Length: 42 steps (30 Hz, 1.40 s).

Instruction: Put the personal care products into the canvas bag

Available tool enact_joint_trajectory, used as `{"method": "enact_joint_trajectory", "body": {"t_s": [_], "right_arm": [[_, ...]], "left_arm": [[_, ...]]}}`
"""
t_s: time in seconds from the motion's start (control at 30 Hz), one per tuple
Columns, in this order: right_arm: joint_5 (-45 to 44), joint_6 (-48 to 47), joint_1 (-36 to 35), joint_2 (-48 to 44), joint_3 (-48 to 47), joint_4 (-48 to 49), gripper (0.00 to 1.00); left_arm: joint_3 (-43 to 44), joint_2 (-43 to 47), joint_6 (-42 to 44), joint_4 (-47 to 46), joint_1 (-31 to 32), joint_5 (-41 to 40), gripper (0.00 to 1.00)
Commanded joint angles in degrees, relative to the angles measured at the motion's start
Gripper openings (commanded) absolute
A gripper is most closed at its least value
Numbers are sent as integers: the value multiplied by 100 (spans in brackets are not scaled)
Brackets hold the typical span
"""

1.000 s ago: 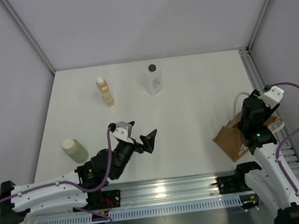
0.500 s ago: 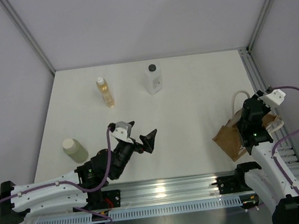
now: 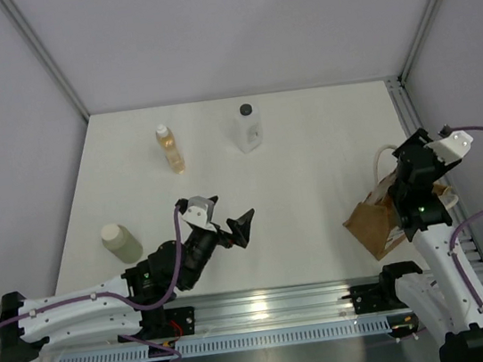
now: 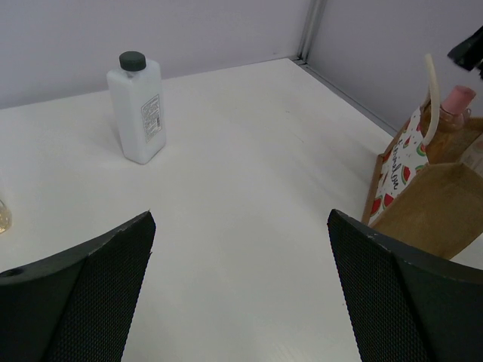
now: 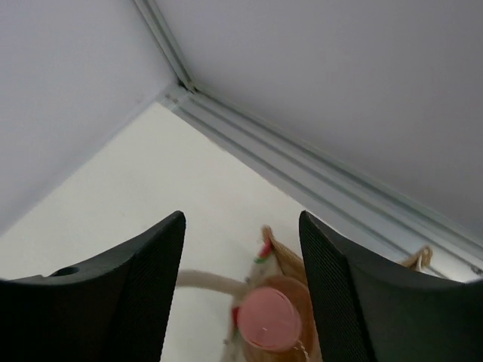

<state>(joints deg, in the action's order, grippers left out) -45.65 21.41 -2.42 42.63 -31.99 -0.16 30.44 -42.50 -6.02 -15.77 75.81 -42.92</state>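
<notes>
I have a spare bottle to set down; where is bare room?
Widest bare table: between the clear bottle, the open left gripper and the canvas bag. A smaller patch: between the amber bottle and the pale-green cylinder. Crowded: near right, where the right gripper hangs over the bag.

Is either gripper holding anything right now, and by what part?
Nothing. The left gripper is open with nothing between its fingers; the right gripper is open above the pink-capped bottle standing in the bag.
</notes>
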Motion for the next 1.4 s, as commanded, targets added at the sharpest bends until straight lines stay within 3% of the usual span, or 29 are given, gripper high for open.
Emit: {"method": "enact_joint_trajectory", "body": {"t_s": [0.0,0.1,0.2,0.23,0.33,0.6,0.77,0.9,1.03,1.1,1.37], "right_arm": [[196,127,22,-19,-1264,-957,67],[819,30,39,253,-2141,-1792,86],[1784,-14,31,571,-2583,-2260,88],[2692,-188,13,571,-2593,-2216,94],[3482,-382,-416,431,-2672,-2058,96],[2922,-963,-2718,631,-2839,-1216,96],[1143,-831,-3853,1624,-3102,-512,99],[864,-900,-3986,2694,-3305,549,99],[1882,-1681,-3934,3433,-3410,1606,99],[2461,-1798,-3767,3803,-3873,1520,99],[3263,-2439,-3529,5780,-5352,984,99]], "left_arm": [[112,-30,-31,-190,-22,-41,99],[94,-30,-31,-190,-22,-68,99],[86,-4,-4,-198,-22,-103,99],[85,5,22,-216,-22,-146,99],[77,-48,31,-269,-22,-252,99],[85,-241,146,-383,-22,-279,99],[50,-75,119,-330,-22,-348,99],[-204,277,206,-558,-22,-499,99],[-275,436,93,-621,-22,-296,100],[-205,392,31,-498,-22,-305,99],[-275,523,-74,-488,-22,-156,99]]}}
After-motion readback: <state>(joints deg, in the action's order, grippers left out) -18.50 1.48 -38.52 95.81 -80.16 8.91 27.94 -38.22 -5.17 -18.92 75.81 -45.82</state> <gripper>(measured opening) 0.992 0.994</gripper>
